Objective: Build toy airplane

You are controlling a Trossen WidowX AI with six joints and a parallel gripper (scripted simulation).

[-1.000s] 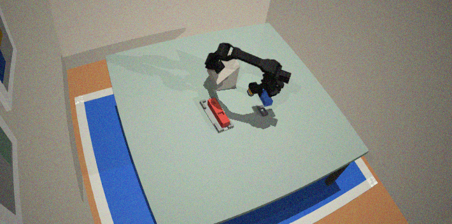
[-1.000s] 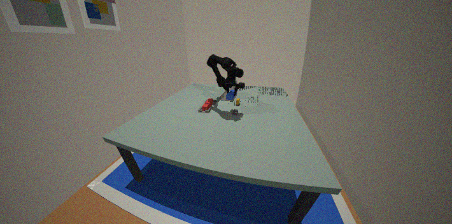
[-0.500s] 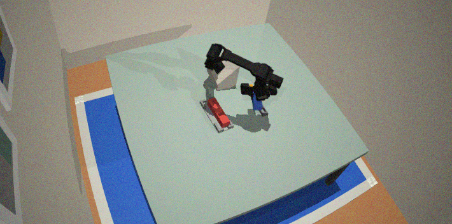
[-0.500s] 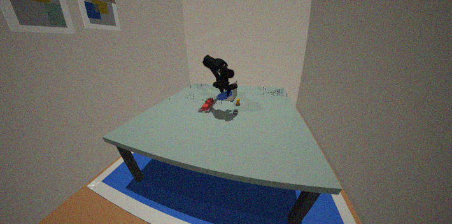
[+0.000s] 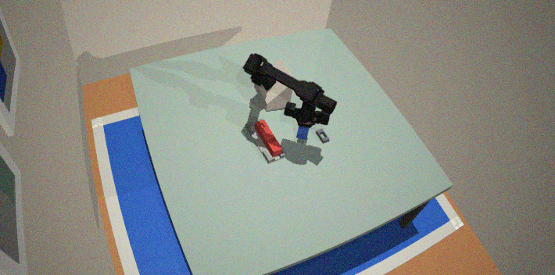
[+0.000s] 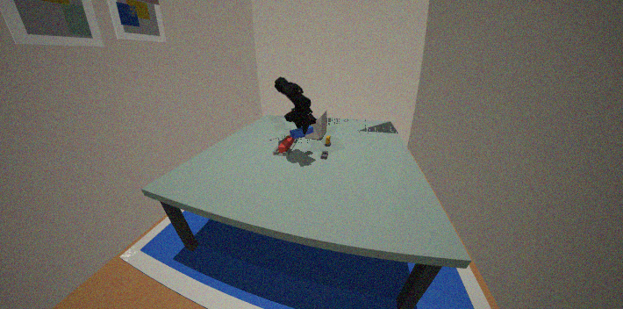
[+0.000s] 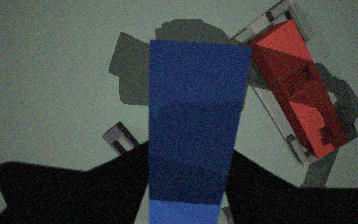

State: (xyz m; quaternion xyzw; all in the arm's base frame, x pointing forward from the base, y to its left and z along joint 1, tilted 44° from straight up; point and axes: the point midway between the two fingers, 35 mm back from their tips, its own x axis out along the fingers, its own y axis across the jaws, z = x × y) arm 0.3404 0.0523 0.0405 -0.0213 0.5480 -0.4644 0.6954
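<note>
My gripper (image 5: pixel 302 126) (image 6: pixel 303 128) (image 7: pixel 190 172) is shut on the blue wing (image 5: pixel 302 133) (image 6: pixel 299 132) (image 7: pixel 197 100) and holds it above the table, just right of the jig. The red fuselage (image 5: pixel 268 137) (image 6: pixel 285 144) (image 7: pixel 295 90) lies in the grey cradle (image 5: pixel 270 156) (image 7: pixel 276 116). In the wrist view the wing's far end is just left of the fuselage. The small yellow tail fin (image 6: pixel 327 140) stands on the table beyond the gripper; the arm hides it in the top view.
A small grey stand (image 5: pixel 322 135) (image 6: pixel 324 154) (image 7: pixel 119 138) lies on the table right of the gripper. A pale wedge-shaped block (image 5: pixel 275 95) (image 6: pixel 321 126) stands at the arm's base. The pale green table (image 5: pixel 234 205) ends well away on all sides.
</note>
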